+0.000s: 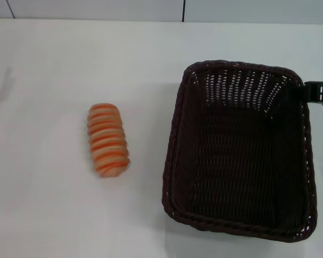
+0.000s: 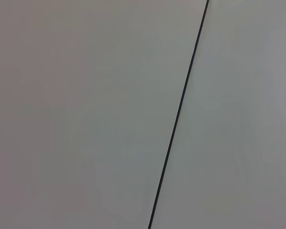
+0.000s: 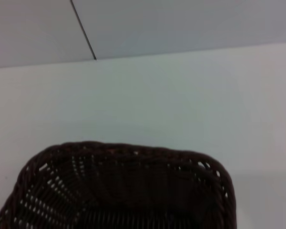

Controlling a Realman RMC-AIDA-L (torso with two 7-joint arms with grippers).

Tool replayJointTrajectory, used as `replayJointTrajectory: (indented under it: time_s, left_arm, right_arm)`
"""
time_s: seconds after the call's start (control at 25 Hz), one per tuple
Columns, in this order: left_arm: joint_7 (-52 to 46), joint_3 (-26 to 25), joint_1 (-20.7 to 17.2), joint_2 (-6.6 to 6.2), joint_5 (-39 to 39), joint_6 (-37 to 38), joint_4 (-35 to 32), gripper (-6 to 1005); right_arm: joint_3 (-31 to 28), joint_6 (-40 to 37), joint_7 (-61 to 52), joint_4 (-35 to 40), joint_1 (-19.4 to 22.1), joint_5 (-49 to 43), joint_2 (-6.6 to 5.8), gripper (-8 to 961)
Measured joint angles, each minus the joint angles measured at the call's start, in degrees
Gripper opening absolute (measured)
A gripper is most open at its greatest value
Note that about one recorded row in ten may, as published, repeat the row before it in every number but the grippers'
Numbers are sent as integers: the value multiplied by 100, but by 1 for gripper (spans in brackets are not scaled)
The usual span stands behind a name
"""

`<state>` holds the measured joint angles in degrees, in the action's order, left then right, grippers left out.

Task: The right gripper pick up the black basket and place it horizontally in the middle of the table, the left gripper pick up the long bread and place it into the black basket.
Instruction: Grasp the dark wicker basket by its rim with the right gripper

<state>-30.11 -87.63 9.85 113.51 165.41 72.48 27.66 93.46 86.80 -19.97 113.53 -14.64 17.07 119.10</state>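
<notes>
The black basket [image 1: 239, 150] stands on the white table [image 1: 54, 215] at the right, its long side running away from me, and it is empty. My right gripper [image 1: 312, 92] reaches in from the right edge and is at the basket's far right rim. The right wrist view shows the basket's braided rim [image 3: 124, 150] close below the camera. The long bread [image 1: 107, 140], striped orange and cream, lies on the table left of the basket, well apart from it. My left gripper is out of view; its wrist view shows only a pale panel.
The table's far edge meets a pale wall with a dark seam [image 1: 183, 11]. The same kind of seam crosses the left wrist view [image 2: 178, 114]. Bare white tabletop lies between the bread and the basket [image 1: 148, 107].
</notes>
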Motion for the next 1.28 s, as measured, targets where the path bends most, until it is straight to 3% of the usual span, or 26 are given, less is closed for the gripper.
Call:
replayJointTrajectory:
  time_s: [0.48, 1.28]
  left_arm:
    - [49, -134, 205, 24, -18, -3, -156, 834]
    - [33, -324, 270, 64, -11, 63, -161, 833]
  right_arm:
    - [21, 150, -29, -847, -388, 220, -1, 760]
    - [351, 93, 0, -1116, -273, 315, 3, 736]
